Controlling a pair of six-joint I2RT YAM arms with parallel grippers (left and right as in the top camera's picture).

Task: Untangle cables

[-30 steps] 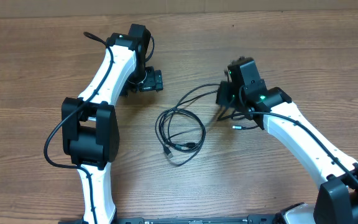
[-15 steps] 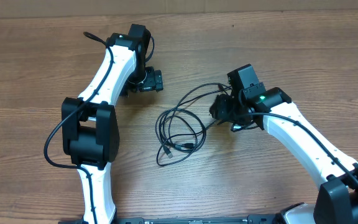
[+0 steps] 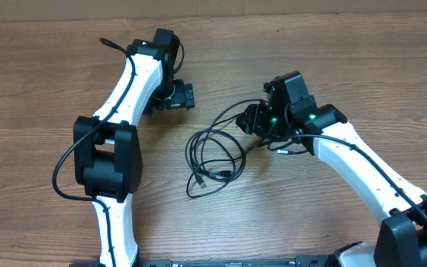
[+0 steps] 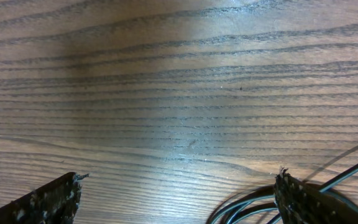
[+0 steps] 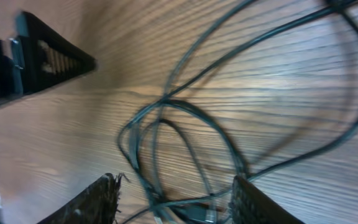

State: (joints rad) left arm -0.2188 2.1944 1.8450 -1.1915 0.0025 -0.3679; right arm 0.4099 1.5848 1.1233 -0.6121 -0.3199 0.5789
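The cables [image 3: 215,154] lie as thin black loops in the middle of the table, with small plugs [image 3: 224,174] at the loops' lower side and strands running up right. My right gripper [image 3: 252,119] hangs over those upper strands, open. In the right wrist view the cables [image 5: 185,118] cross on the wood between and beyond the right gripper [image 5: 176,199], none clamped. My left gripper [image 3: 178,95] rests up left of the loops, open. The left wrist view has the left gripper [image 4: 176,196] wide over bare wood, with cable strands [image 4: 247,205] beside the right finger.
A loose plug end [image 3: 282,150] lies on the wood under the right arm. The left gripper [image 5: 39,62] shows at the top left of the right wrist view. The wooden table [image 3: 50,67] spreads on all sides.
My right gripper has opened and swung left, toward the loops. The loops shifted slightly. The left arm has not moved.
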